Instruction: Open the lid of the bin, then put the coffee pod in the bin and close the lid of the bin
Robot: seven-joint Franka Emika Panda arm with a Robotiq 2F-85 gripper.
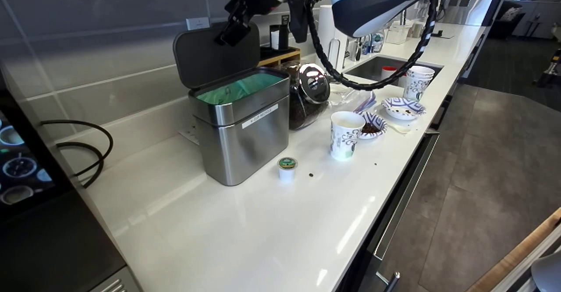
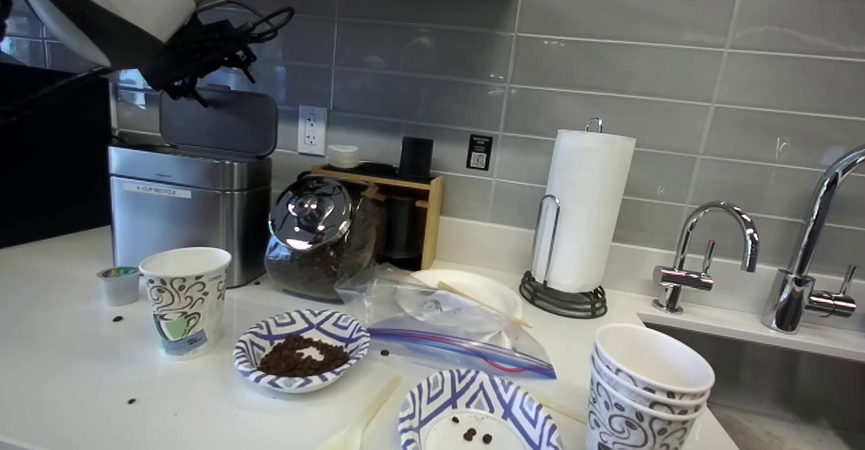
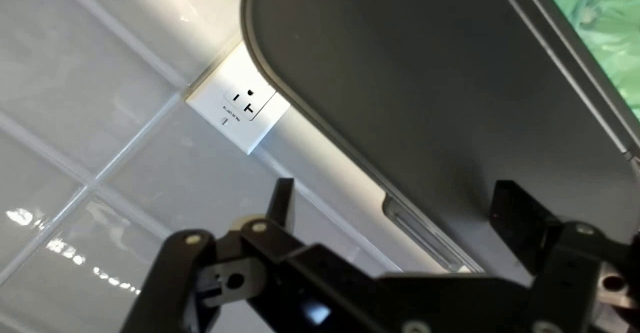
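1. The coffee pod (image 1: pixel 287 171) stands upright on the white countertop (image 1: pixel 219 239), its round, green-printed top facing up. It sits just beside the bin (image 1: pixel 245 143), in front of the labelled side.
2. The bin is upright too, its long axis running along the tiled wall (image 3: pixel 150 183); the white label (image 2: pixel 157 190), reading K-CUP RECYCLE, faces away from that wall.
3. The lid (image 1: pixel 201 59) is up, leaning back toward the tiled wall from its hinged edge. Its long axis matches the bin's, and its dark inner face looks out over the countertop.
4. The gripper (image 3: pixel 394 198) is at the raised lid, jaws spread wide, holding nothing. In the wrist view one fingertip (image 3: pixel 517 213) overlaps the lid and the other the tiled wall; whether either touches the lid cannot be told.
5. In both exterior views the black gripper is hard to make out, its tips overlapping the dark lid.
6. The green lining (image 1: pixel 241 88) shows in an exterior view and in a corner of the wrist view; the bin's bottom is hidden.
7. The wrist view's upper border cuts off the lid, which covers part of a white outlet (image 3: pixel 240 98).
8. The print on the coffee pod is too small to read.
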